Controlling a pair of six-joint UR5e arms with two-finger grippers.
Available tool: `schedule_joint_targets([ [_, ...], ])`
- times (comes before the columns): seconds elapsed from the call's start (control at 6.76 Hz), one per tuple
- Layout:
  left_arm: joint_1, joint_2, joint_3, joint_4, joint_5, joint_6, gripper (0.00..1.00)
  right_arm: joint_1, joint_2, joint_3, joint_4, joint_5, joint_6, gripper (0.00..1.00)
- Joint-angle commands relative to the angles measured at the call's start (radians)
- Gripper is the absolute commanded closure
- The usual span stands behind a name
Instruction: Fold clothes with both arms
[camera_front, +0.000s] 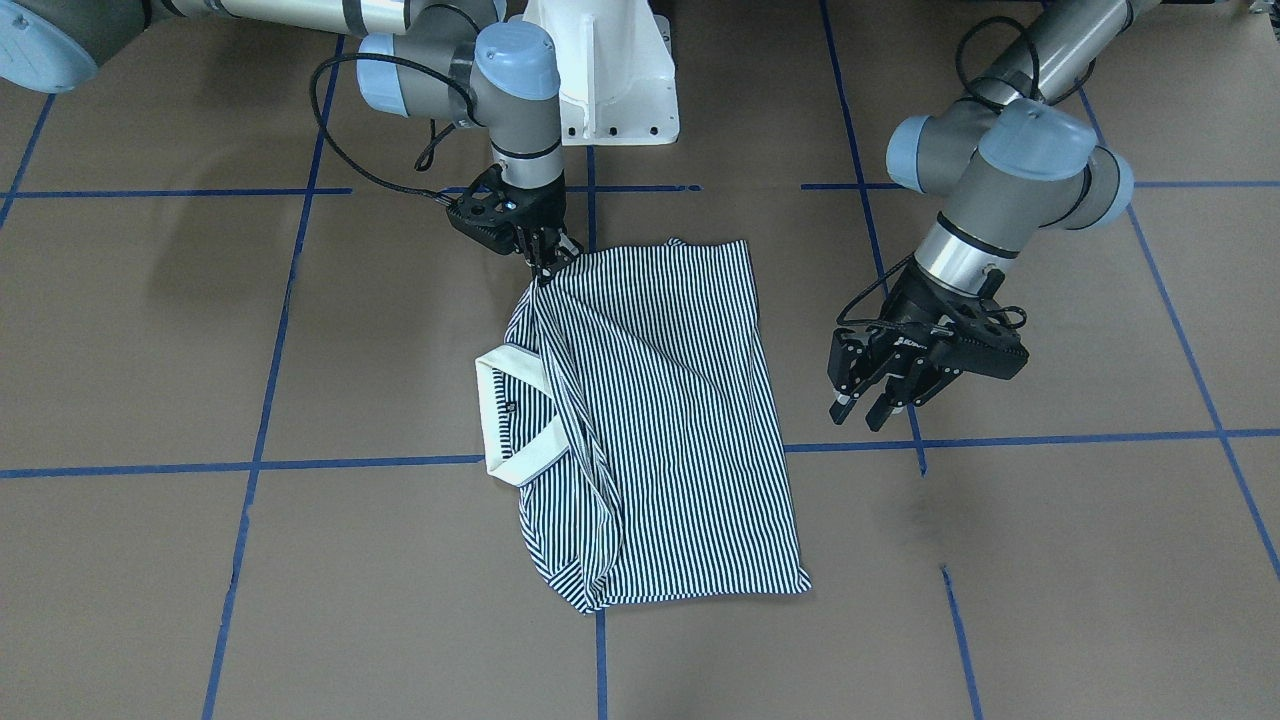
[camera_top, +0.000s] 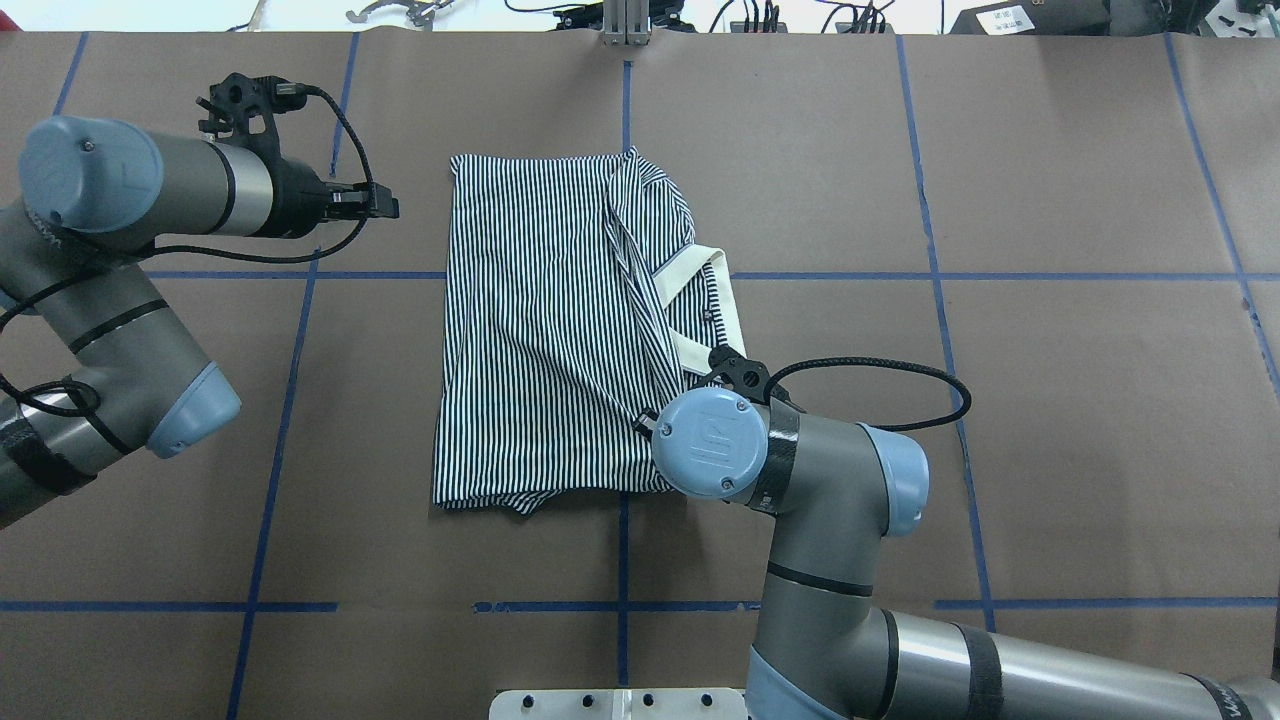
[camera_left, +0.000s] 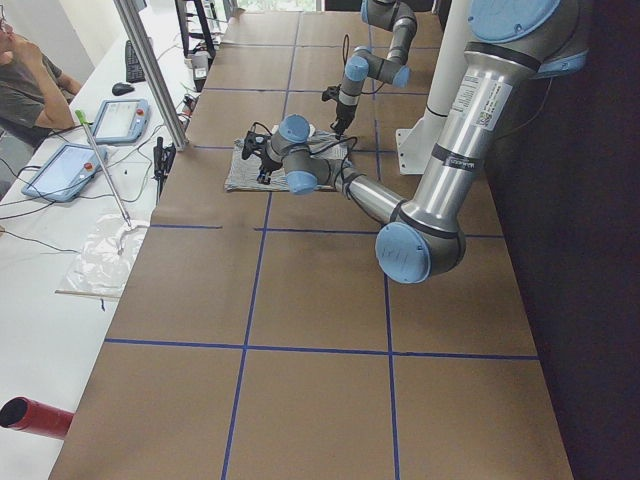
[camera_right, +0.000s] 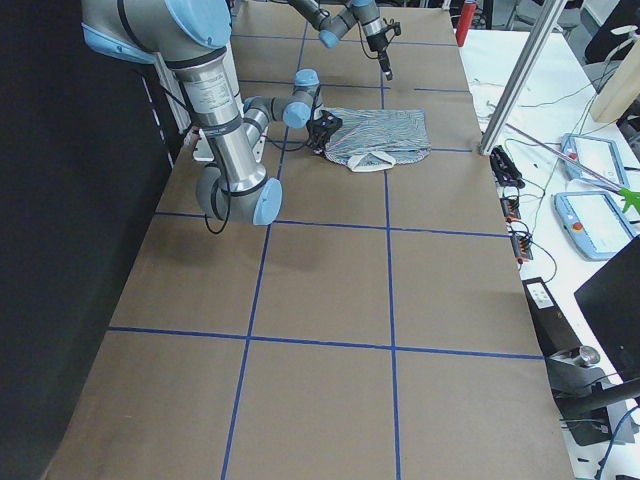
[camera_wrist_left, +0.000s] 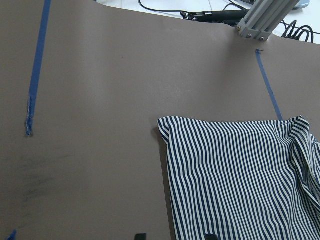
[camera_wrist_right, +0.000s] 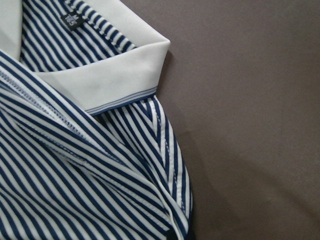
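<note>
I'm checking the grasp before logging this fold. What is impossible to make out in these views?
- Overhead: right tool hidden under its own wrist joint.
- Left wrist view: left tool cut off by the bottom edge.
- Right wrist view: neck label print too small to read.
- All views: front of the polo shirt covered by folded fabric.

Showing thin navy-and-white stripes across polo shirt (camera_front: 680, 420), plain white on collar (camera_front: 527, 460); registering brown on table (camera_front: 1050, 560), blue on tape grid (camera_front: 350, 463), light blue on joint caps (camera_front: 1035, 140).

The left arm (camera_front: 985, 205) and right arm (camera_front: 520, 125) are finished silver-grey, with light blue joint caps (camera_front: 1040, 135) and black cables (camera_top: 870, 362).
</note>
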Motion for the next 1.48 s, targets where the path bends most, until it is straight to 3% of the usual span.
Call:
schedule_joint_targets([
  [0.0,0.048,-0.010,-0.012,-0.001,0.003,-0.146,0.50,0.010,-0.014,0.045,-0.003,0.006,-0.002,1.00],
  [0.15,0.140,-0.001,-0.095,0.017,0.032,-0.343,0.50,0.008,-0.046,0.088,-0.002,0.007,-0.002,1.00],
  [0.44,0.367,0.089,-0.289,0.174,0.206,-0.524,0.44,0.008,-0.056,0.101,-0.002,0.007,-0.002,1.00],
  [0.74,0.498,0.166,-0.301,0.187,0.309,-0.602,0.40,0.008,-0.056,0.101,-0.002,0.009,-0.003,1.00],
  [1.33,0.520,0.168,-0.275,0.187,0.308,-0.604,0.41,0.008,-0.054,0.099,-0.002,0.009,-0.003,1.00],
])
